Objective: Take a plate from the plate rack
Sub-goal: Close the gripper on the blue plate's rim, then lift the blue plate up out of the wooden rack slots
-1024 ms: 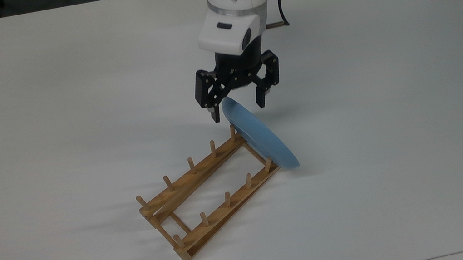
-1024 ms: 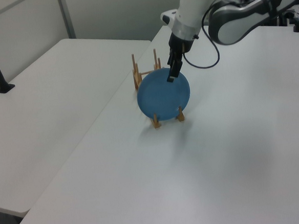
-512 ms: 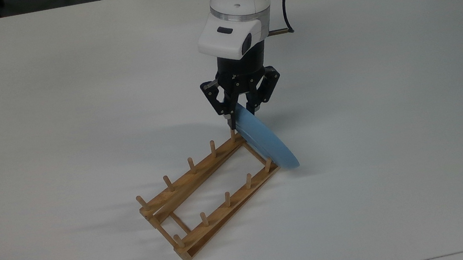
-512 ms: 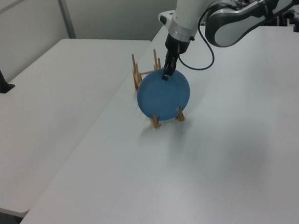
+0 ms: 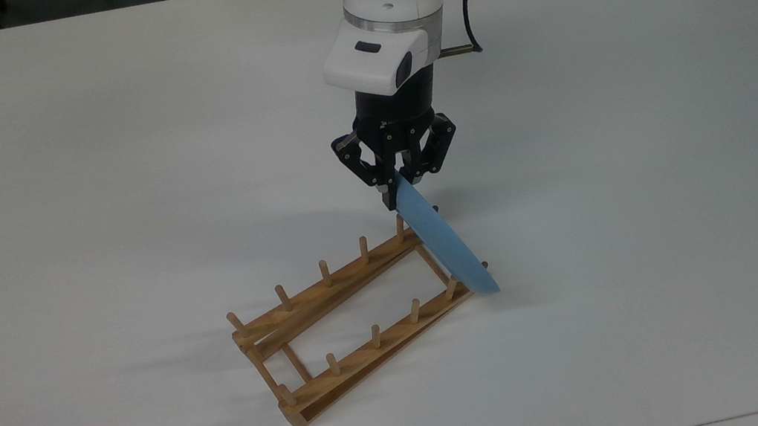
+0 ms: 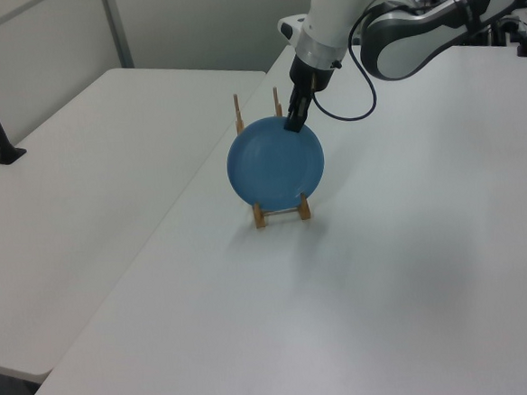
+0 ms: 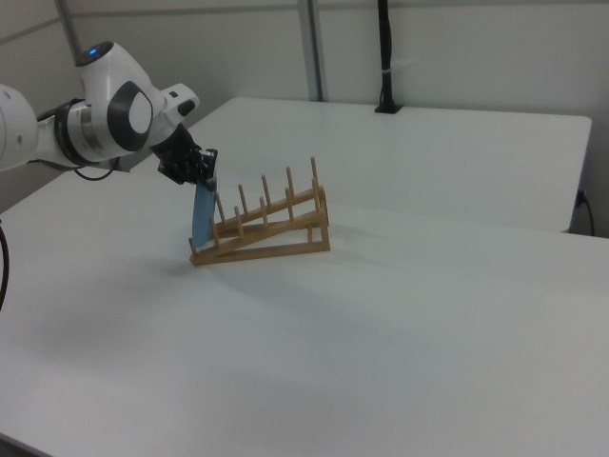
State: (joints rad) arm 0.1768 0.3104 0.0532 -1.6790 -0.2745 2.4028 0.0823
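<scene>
In the top view, the gripper (image 5: 400, 191) pinches the upper rim of the plate (image 5: 450, 246), its fingers closed tight on the edge. The plate stands on edge at the end of the plate rack (image 5: 358, 321) nearest the arm, leaning against the end pegs.

In the left view, the plate (image 6: 275, 163) faces the camera, hiding most of the rack (image 6: 281, 212); the gripper (image 6: 294, 123) clamps its top edge.

In the right view, the plate (image 7: 202, 214) shows edge-on at the rack's (image 7: 266, 228) low end, with the gripper (image 7: 203, 162) on top of it. The far end of the rack rests on the white table (image 7: 400, 314).
</scene>
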